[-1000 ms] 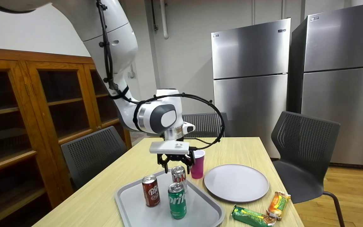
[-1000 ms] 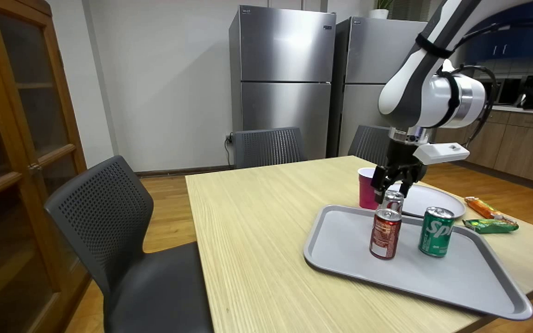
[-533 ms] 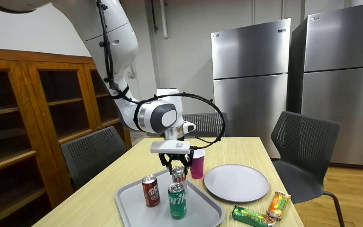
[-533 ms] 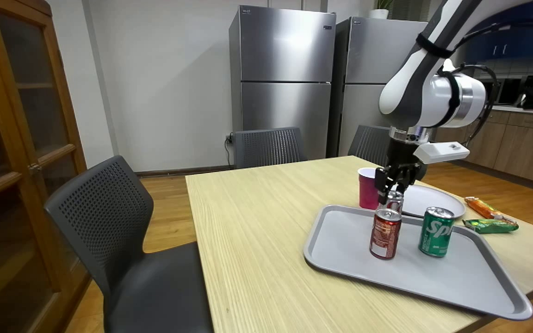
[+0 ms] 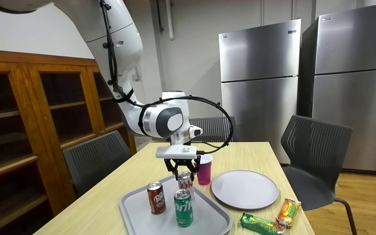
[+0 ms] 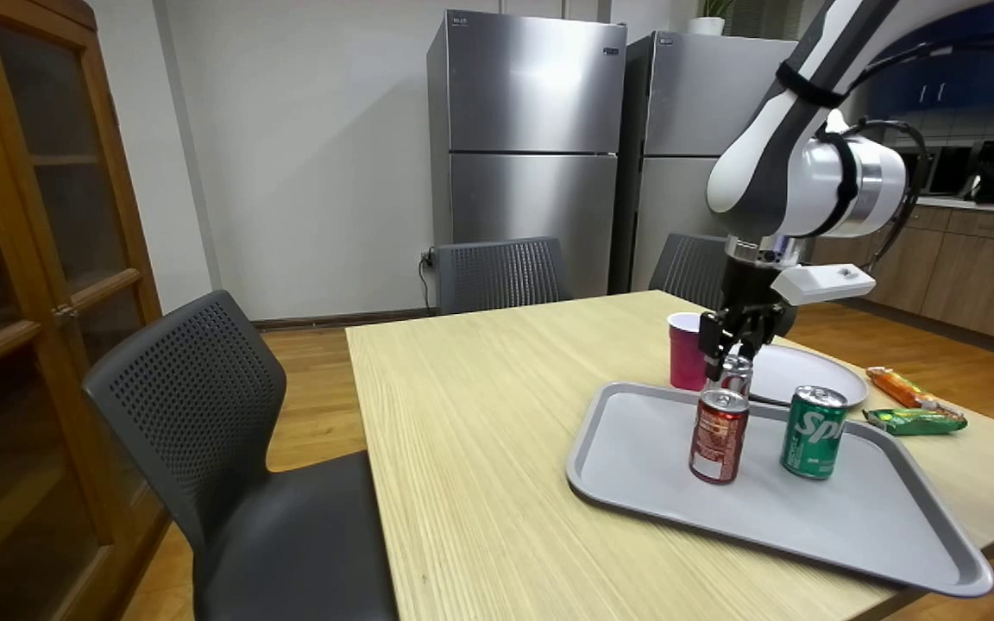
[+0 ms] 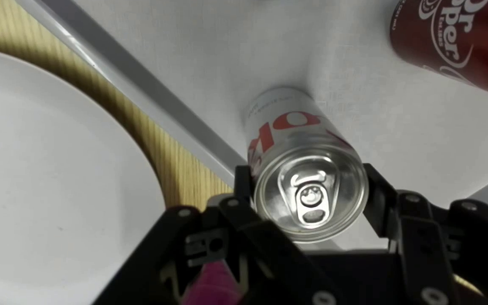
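Brands: Dr Pepper can (image 5: 156,198), Sprite can (image 5: 183,209), Coke can (image 7: 305,165) (lettering partial).

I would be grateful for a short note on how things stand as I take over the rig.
Gripper: closed on the Diet Coke can, near its top.
Things: Diet Coke can, Dr Pepper can and Sprite can upright on the gray tray; pink cup and plate beside it.
Done: the grip is made.
Remaining: the Diet Coke can is not yet lifted off the gray tray.

On table (image 6: 480,431) | gray tray (image 6: 635,448) | plate (image 5: 245,190) | magenta cup (image 5: 204,173) | wrapped bars (image 5: 258,224)
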Tool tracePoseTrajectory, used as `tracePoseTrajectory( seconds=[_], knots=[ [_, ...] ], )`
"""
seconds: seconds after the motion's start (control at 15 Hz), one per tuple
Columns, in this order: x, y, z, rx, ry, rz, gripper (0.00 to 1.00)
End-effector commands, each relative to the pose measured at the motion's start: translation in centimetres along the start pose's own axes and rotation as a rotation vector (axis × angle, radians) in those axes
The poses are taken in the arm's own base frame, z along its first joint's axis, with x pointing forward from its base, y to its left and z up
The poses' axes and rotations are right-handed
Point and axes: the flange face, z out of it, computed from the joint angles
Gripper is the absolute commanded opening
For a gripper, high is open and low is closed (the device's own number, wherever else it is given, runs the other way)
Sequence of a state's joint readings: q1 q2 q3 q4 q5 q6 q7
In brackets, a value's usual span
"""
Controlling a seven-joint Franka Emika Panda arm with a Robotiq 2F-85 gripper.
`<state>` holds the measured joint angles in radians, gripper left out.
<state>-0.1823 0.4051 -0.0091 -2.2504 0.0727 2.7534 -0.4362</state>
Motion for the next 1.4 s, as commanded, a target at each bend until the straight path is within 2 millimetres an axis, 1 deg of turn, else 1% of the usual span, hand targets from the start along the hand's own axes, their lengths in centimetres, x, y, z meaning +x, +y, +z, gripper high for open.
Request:
tracePoseTrajectory(
  seconds=[0.0, 0.27, 0.53, 0.6, 0.8, 1.07, 1.33],
  knots=[
    [0.4, 0.4, -2.2, -0.016, 0.017, 0.019, 0.38],
    [1.0, 2.2, -3.4, -0.016, 0.033, 0.053, 0.38],
    [1.3, 5.0, -4.5, -0.032, 0.056, 0.099, 0.38],
    [1.5, 5.8, -4.0, -0.034, 0.06, 0.111, 0.38],
    [1.6, 7.7, -4.1, -0.042, 0.068, 0.142, 0.38],
    [1.8, 10.1, -3.7, -0.056, 0.074, 0.187, 0.38],
    [2.1, 12.4, -2.8, -0.071, 0.073, 0.239, 0.38]
  ],
)
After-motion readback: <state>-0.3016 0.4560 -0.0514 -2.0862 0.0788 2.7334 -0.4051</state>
